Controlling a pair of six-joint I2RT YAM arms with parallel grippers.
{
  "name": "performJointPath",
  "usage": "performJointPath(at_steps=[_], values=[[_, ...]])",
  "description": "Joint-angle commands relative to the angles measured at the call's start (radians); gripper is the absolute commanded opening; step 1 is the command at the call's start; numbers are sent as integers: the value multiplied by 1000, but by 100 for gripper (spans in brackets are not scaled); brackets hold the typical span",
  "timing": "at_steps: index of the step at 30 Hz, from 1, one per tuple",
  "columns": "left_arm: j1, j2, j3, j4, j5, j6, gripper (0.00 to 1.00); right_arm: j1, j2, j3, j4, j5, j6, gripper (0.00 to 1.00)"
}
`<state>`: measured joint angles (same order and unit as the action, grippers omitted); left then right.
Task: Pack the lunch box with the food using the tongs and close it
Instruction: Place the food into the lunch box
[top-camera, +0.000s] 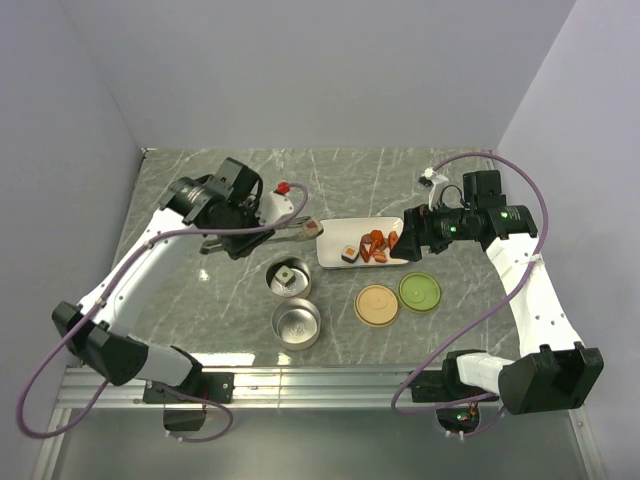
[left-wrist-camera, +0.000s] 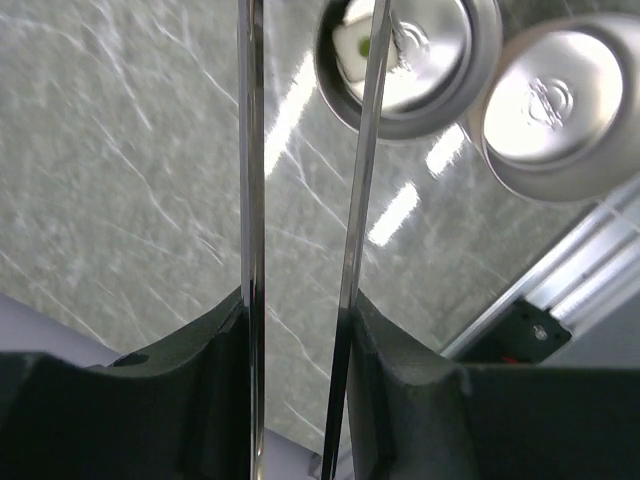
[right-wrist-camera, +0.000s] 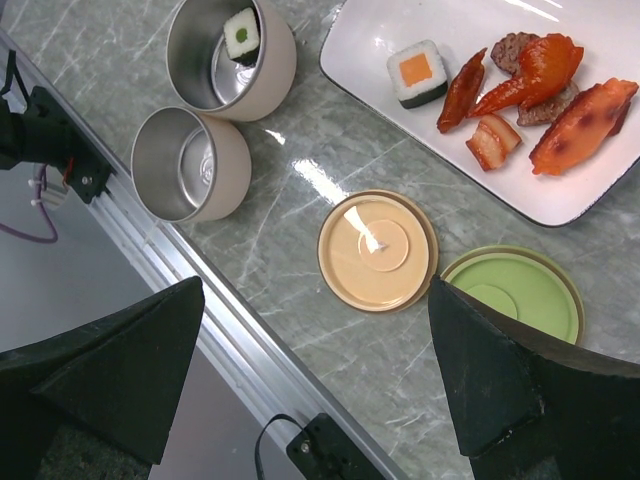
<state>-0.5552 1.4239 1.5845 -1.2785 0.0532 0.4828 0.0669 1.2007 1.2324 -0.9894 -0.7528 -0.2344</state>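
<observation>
No words, numbers or brand names are showing clearly enough to read. A small stamped emblem (left-wrist-camera: 548, 100) is gleaming at the centre of the floor of the empty round metal tin (left-wrist-camera: 530, 180). It is appearing only as a blurred, rounded swirl, with no letters that can be made out. What looks like the same mark (left-wrist-camera: 408, 42) is showing faintly on the floor of the neighbouring metal tin (left-wrist-camera: 420, 128), and it is equally illegible.
</observation>
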Motion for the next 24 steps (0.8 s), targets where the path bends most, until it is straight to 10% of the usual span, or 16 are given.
performJointPath(at_steps=[1, 24], values=[[8, -71, -60, -34, 72, -16, 26, -7, -6, 36, -9, -14, -19, 100], [9, -137, -299, -71, 51, -15, 32, -7, -3, 38, -15, -34, -20, 100]])
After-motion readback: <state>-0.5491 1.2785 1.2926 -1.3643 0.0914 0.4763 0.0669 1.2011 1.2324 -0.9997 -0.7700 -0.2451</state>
